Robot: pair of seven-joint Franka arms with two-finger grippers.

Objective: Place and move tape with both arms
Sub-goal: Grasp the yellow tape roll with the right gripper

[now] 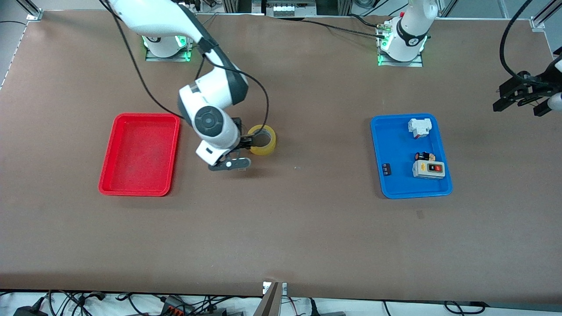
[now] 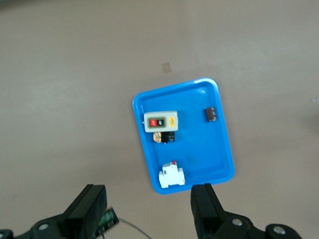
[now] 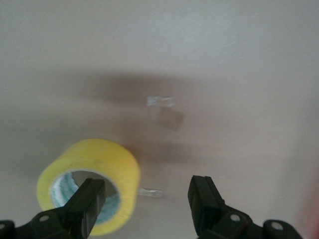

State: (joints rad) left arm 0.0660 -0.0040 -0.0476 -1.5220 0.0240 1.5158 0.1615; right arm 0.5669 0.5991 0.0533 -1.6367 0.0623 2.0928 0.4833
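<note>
Tabletop (image 1: 307, 237): a wide brown surface that carries two trays and the tape.
Right arm (image 1: 210, 101): white with black joint bands, reaching from its base down to the middle of the tabletop, between the red tray and the blue tray.
Left arm (image 1: 410, 26): its base stands at the left arm's end of the tabletop; the arm waits, raised off to that side.
Red tray (image 1: 115, 145): lies flat toward the right arm's end of the tabletop.
Blue tray (image 1: 397, 186): lies flat toward the left arm's end, holding a white switch box (image 1: 419, 127), a grey switch box (image 1: 429, 169) with red and black buttons, a small dark part (image 1: 424, 156) between them, and a small black piece (image 1: 386, 169) near the tray's edge.
Tape (image 1: 262, 139): a translucent yellow roll that sits on the tabletop between the two trays, well apart from both, just beside the right gripper.
Right gripper (image 1: 249, 141): low at the tape, released, its fingers (image 3: 204, 199) spread wide; in the right wrist view one finger lies in front of the roll's hollow centre and the other stands off to the side over bare tabletop. Nothing is grasped.
Left gripper (image 2: 149, 211): up in the air over the edge of the tabletop at the left arm's end, released, holding nothing; its wrist view looks down on the blue tray.
</note>
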